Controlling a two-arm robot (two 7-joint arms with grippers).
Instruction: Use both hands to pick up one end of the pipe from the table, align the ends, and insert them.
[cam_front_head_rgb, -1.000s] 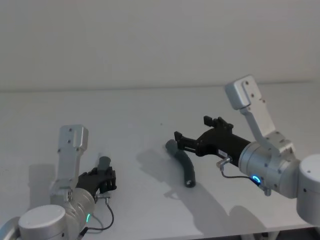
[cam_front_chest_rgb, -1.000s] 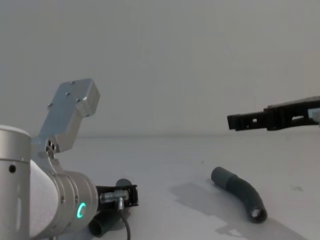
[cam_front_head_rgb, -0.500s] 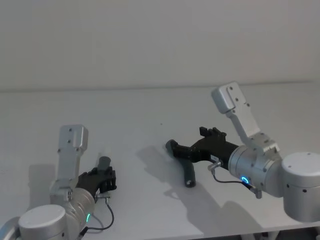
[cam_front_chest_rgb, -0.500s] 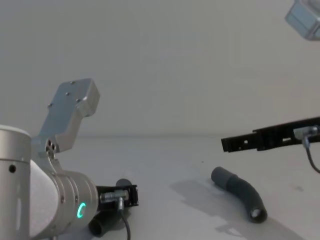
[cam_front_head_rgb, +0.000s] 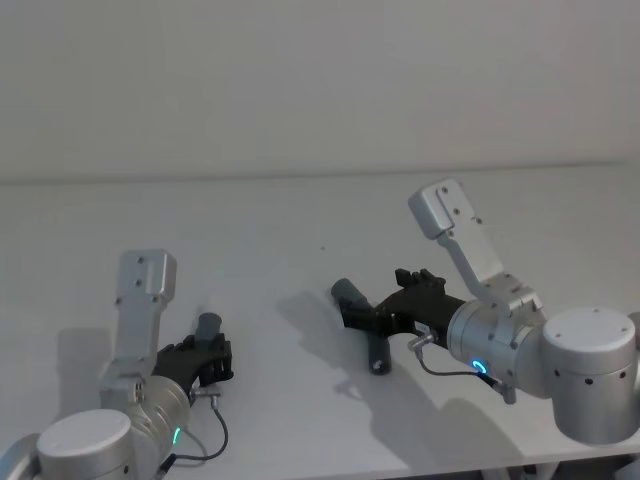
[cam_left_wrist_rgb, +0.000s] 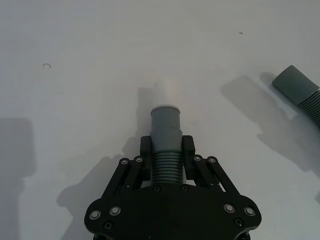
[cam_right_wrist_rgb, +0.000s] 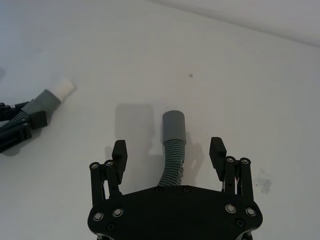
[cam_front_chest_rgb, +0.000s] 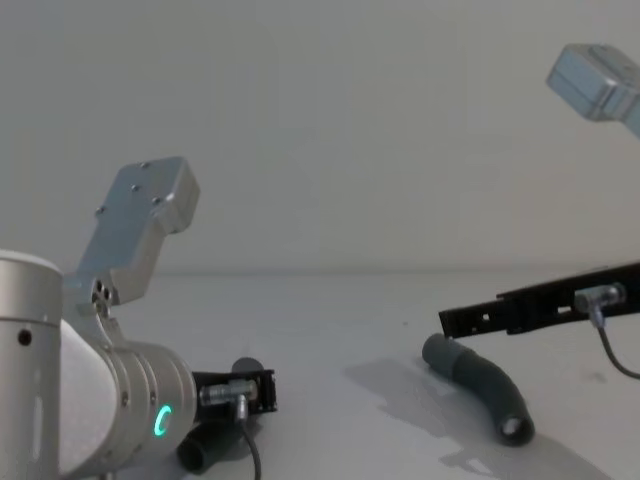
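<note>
A matte white tabletop (cam_front_head_rgb: 250, 230) runs across the whole scene and meets a plain pale grey wall (cam_front_head_rgb: 300, 80) at a straight back edge. The surface is nearly bare: a tiny dark speck (cam_right_wrist_rgb: 190, 76) lies beyond the hoses, a faint ring-shaped mark (cam_left_wrist_rgb: 46, 65) sits off to one side, and a light smudge (cam_right_wrist_rgb: 262, 181) shows near the right tool. Soft grey shadows of the arms fall on the white beside each hose.

The left tool (cam_left_wrist_rgb: 166, 150) is low at the near left of the tabletop, its fingers pressed onto the ribbed part of the white-tipped hose piece (cam_left_wrist_rgb: 166, 125), just behind the smooth grey cuff. The white tip (cam_left_wrist_rgb: 171, 92) points away from the robot, and in the chest view this piece's dark rear end is down at the surface.

The socket hose piece (cam_front_head_rgb: 375, 345) lies on the tabletop right of centre, well apart from the other piece, curved, with its grey cuff (cam_right_wrist_rgb: 173, 127) at the far end. The right tool (cam_right_wrist_rgb: 168, 149) hangs close over it with its fingers (cam_right_wrist_rgb: 119, 150) spread to either side of the ribbed section, not touching it.
</note>
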